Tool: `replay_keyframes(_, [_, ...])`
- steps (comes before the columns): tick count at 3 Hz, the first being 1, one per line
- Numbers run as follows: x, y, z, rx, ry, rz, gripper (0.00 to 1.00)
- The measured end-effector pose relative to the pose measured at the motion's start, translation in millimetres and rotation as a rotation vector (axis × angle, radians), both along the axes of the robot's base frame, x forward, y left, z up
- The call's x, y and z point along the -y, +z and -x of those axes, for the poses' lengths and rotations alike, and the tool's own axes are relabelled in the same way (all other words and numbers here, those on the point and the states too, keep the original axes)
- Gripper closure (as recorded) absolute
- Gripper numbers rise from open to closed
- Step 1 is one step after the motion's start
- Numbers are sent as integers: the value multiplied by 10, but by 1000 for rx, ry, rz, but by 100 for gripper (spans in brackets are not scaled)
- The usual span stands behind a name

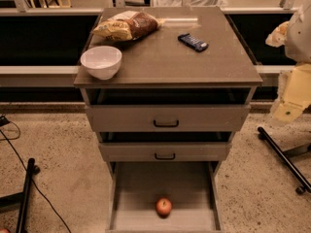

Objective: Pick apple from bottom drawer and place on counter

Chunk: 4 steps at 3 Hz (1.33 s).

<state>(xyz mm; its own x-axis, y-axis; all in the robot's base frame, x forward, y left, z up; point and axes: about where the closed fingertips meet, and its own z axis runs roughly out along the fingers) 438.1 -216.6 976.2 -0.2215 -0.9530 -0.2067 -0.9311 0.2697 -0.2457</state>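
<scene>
Gripper (278,34) sits off the right side of the counter (170,57), clear of it; its state cannot be told. Apple (164,207) lies below the counter's front edge, in the open bottom drawer (160,183).

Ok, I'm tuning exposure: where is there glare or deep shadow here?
Camera view: glare on the counter near its back edge; the bottom drawer is dim, yet the apple stands out; the upper drawers' insides are black; the gripper, at the right edge, is brightly lit.
</scene>
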Motion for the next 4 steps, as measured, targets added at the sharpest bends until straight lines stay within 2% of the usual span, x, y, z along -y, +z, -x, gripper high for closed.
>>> replay_keyframes(2, [11,-29,-13,-4,2,4,0])
replay_keyframes(3, [79,-248,-16,10,-26,-80,0])
replay_keyframes(4, [427,-1512,128,-71,-135,-348,0])
